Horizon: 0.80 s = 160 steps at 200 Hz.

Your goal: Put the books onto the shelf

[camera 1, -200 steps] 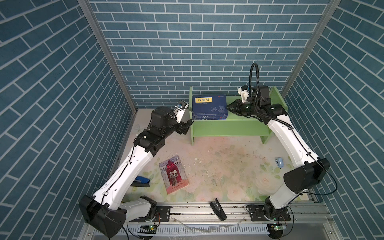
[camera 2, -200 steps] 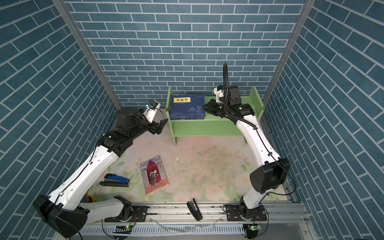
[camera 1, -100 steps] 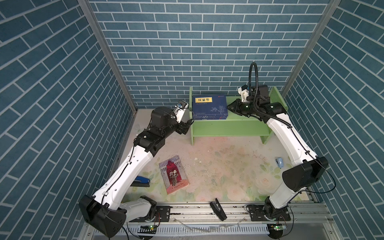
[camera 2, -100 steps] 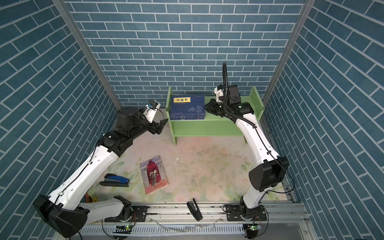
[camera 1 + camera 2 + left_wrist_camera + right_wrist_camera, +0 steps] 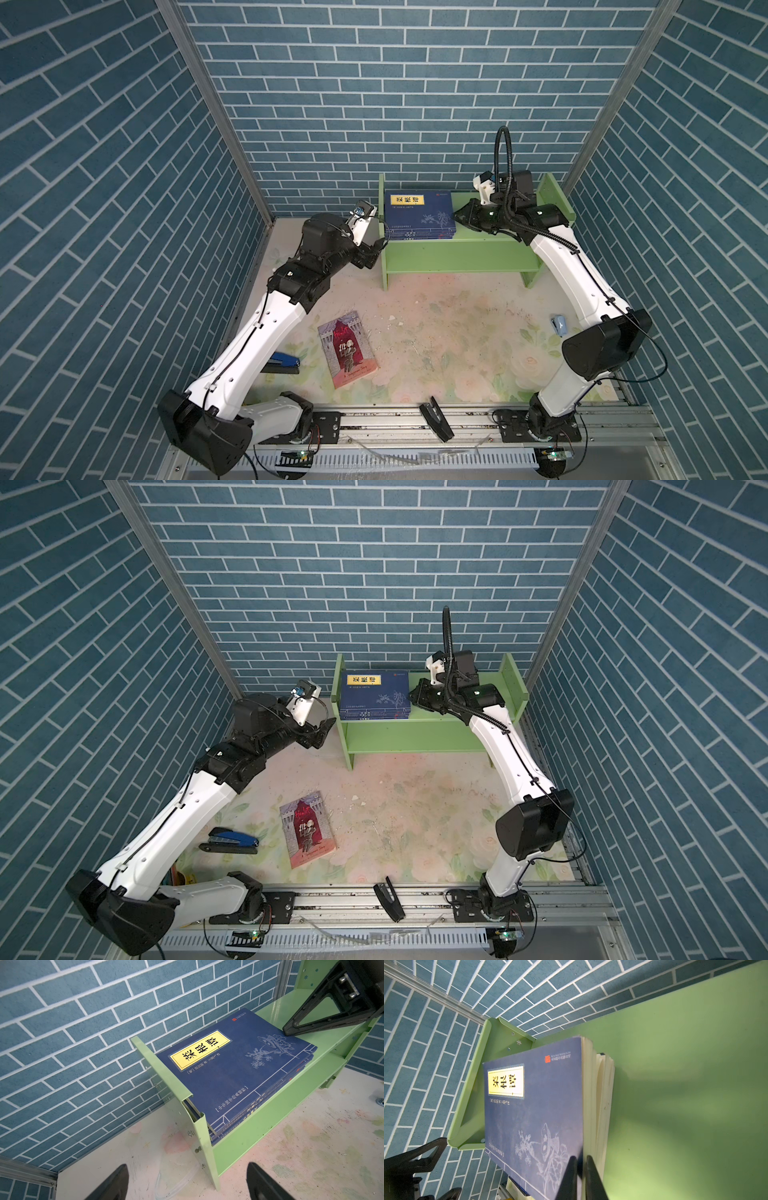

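The stack of blue books (image 5: 417, 214) lies flat on the upper tier of the shelf (image 5: 457, 253), pushed up against one end panel. The right gripper (image 5: 579, 1158) sits at the stack's free edge, toward the middle of the shelf. Its jaws are drawn almost together on the fore-edge of the top blue book (image 5: 533, 1109) and seem to pinch only the cover and a few pages. A pull from here could fold or tear that cover, or drag the loose stack over the shelf's front lip. The left gripper (image 5: 187, 1169) hovers empty, jaws spread wide, just outside that same end panel; a careless advance could knock the shelf askew. The red-and-grey book (image 5: 348, 349) lies flat on the worktop (image 5: 478, 332), well in front of the shelf, and its thin edge offers little to grab.
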{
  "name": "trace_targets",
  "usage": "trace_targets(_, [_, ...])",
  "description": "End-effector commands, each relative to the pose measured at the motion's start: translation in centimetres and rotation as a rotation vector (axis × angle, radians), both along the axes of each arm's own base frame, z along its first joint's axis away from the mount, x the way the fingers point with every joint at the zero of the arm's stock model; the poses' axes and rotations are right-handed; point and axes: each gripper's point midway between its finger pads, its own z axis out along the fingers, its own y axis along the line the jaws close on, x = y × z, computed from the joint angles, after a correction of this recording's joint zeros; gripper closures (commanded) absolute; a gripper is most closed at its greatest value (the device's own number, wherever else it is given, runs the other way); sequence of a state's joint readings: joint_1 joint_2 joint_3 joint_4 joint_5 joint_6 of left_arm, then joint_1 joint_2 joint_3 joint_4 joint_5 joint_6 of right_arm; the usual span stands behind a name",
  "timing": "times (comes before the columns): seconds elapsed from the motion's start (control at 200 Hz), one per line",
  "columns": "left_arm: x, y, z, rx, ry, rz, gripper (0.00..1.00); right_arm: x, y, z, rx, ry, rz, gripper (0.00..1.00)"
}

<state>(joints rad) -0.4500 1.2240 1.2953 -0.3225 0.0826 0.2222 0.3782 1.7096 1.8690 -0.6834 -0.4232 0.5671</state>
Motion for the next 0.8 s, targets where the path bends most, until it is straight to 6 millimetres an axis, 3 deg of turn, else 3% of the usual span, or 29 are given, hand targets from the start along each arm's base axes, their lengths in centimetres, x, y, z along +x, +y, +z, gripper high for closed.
trace_targets(0.0, [0.1,0.3,0.5,-0.003,-0.018,0.007,0.10,-0.1,0.4,0.7,-0.006,-0.028,0.031,0.90])
trace_targets(0.62, [0.2,0.4,0.5,0.002,-0.023,0.013,0.10,-0.5,1.4,1.1,0.001,-0.025,0.061,0.92])
trace_targets(0.795, [-0.1,0.7,1.0,0.010,-0.018,0.020,0.10,-0.3,0.1,1.9,-0.041,-0.065,0.002,0.78])
